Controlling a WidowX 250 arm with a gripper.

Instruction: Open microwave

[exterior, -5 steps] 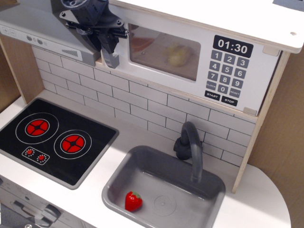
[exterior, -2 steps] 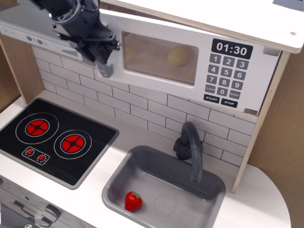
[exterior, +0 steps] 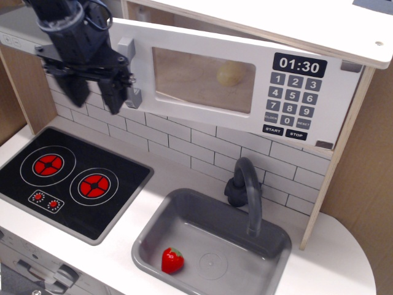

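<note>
The white microwave (exterior: 202, 117) hangs under the top shelf, with a clear window, a black keypad (exterior: 291, 101) and a clock panel (exterior: 300, 63) reading 01:30. Its door stands swung out at the left side, with a dark gap showing above it. The grey bar handle (exterior: 129, 50) sits on the door's left edge. My gripper (exterior: 95, 97) is open and empty, just left of the handle. Its right finger (exterior: 115, 98) is right beside the handle's lower end. A round yellowish item (exterior: 228, 74) shows behind the window.
The grey range hood (exterior: 15, 34) is at the upper left, largely behind my arm. Below are a black two-burner stove (exterior: 67, 181), a grey sink (exterior: 147, 236) holding a red strawberry (exterior: 172, 260), and a grey faucet (exterior: 247, 190). A wooden side panel (exterior: 344, 153) stands at the right.
The gripper moved left from the handle, and the door's left edge swung outward with it. The gripper has let go of the handle and its fingers now stand apart.
</note>
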